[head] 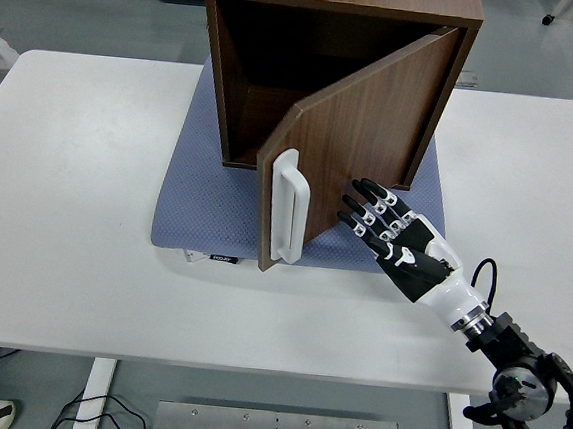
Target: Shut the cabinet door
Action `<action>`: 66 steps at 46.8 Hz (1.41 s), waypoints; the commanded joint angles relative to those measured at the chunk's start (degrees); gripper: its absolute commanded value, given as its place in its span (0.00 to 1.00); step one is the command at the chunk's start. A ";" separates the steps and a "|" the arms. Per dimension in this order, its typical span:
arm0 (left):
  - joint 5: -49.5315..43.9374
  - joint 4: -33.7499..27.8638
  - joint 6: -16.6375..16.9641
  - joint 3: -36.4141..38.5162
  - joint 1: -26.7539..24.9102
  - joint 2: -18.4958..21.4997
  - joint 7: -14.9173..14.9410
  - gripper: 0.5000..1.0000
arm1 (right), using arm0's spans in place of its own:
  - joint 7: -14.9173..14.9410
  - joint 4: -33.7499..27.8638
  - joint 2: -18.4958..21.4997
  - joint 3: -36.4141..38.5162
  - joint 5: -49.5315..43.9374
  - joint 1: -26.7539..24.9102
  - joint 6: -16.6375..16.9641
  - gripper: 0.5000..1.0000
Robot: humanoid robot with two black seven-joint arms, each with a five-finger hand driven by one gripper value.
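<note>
Brown wooden cabinet (282,33) has its door (358,141) half shut, with the flat, open right hand (393,239) pressing on it.

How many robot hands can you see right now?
1: the right hand, fingers spread, at the outer face of the half-shut cabinet door, right of its white handle. The left hand is out of view.

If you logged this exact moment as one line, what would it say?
task: close cabinet door | door: half shut | right hand: open, fingertips at door's outer face | handle: untouched | left arm: out of view
</note>
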 commanded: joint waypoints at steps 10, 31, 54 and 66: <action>0.00 0.00 0.00 0.00 0.01 0.00 0.00 1.00 | 0.05 -4.36 2.61 -2.18 0.01 4.28 0.00 1.00; 0.00 0.00 0.00 0.00 0.01 0.00 0.00 1.00 | 0.23 -10.60 2.70 -4.20 0.01 11.13 0.00 1.00; 0.00 0.00 0.00 0.00 0.01 0.00 0.00 1.00 | 0.58 -16.67 2.70 -4.02 0.53 17.81 -3.53 1.00; 0.00 0.00 0.00 0.00 0.01 0.00 0.00 1.00 | 0.58 -17.46 2.70 -4.02 0.62 19.66 -5.38 1.00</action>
